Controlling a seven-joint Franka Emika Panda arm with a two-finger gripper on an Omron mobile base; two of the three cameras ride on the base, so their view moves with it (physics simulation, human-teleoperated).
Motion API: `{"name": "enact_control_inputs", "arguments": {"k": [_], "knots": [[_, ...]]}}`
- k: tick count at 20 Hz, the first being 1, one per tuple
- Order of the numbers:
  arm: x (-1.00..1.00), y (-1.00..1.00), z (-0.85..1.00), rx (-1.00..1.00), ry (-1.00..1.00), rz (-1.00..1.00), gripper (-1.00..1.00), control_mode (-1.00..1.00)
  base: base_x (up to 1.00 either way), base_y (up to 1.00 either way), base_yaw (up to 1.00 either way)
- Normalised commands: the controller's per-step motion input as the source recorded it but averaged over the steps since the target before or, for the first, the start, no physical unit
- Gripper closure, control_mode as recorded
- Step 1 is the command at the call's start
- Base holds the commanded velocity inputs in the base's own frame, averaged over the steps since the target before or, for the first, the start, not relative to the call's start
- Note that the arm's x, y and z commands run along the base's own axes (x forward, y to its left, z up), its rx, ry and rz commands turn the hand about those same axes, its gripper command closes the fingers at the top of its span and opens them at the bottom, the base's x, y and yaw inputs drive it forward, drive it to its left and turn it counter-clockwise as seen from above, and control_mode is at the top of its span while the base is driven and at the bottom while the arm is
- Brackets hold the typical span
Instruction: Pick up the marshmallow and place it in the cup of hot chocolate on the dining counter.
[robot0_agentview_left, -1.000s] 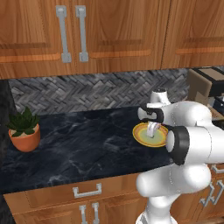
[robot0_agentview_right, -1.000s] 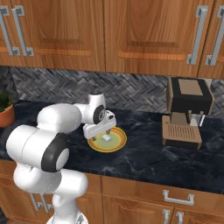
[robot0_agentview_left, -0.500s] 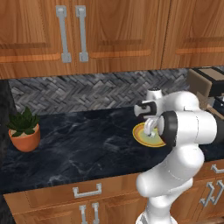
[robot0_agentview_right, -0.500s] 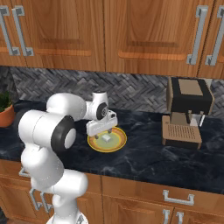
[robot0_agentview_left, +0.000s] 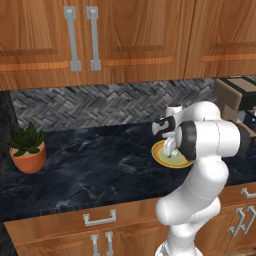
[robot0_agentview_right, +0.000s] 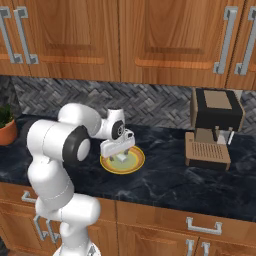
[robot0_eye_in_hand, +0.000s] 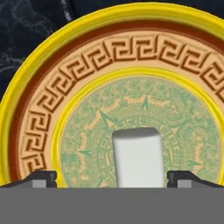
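The marshmallow (robot0_eye_in_hand: 137, 157), a small white block, lies in the middle of a round yellow patterned plate (robot0_eye_in_hand: 87, 26). My gripper (robot0_eye_in_hand: 111, 177) is open and points down over it. One dark fingertip (robot0_eye_in_hand: 41, 177) stands well clear on the block's one side, the other close on its opposite side. Neither touches it. In the right base view the gripper (robot0_agentview_right: 118, 149) hangs just above the marshmallow (robot0_agentview_right: 121, 157) on the plate (robot0_agentview_right: 134, 165). In the left base view the hand (robot0_agentview_left: 170, 147) covers part of the plate (robot0_agentview_left: 161, 159). The cup of hot chocolate and the dining counter are out of view.
The plate rests on a black marble wall counter (robot0_agentview_left: 90, 165) under wooden cabinets. A terracotta plant pot (robot0_agentview_left: 29, 159) stands at the far left. A coffee machine (robot0_agentview_right: 214, 130) stands to the right of the plate.
The hand has sunk slightly toward the plate and the arm's elbow has swung over. The jaws stayed open and the marshmallow has not moved.
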Motion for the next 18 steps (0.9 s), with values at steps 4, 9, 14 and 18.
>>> {"name": "enact_control_inputs", "arguments": {"k": [4,9,14,18], "knots": [[0.16,-0.07,-0.10,0.01,0.00,0.00,-1.00,-1.00,0.00,0.00,0.00],[0.22,-0.15,-0.05,0.04,0.00,0.00,-1.00,-1.00,0.00,0.00,0.00],[0.12,-0.04,-0.21,0.00,0.01,0.00,-1.00,-1.00,0.00,0.00,0.00],[0.00,0.00,-0.32,0.00,0.05,0.02,-1.00,-1.00,0.00,0.00,0.00]]}}
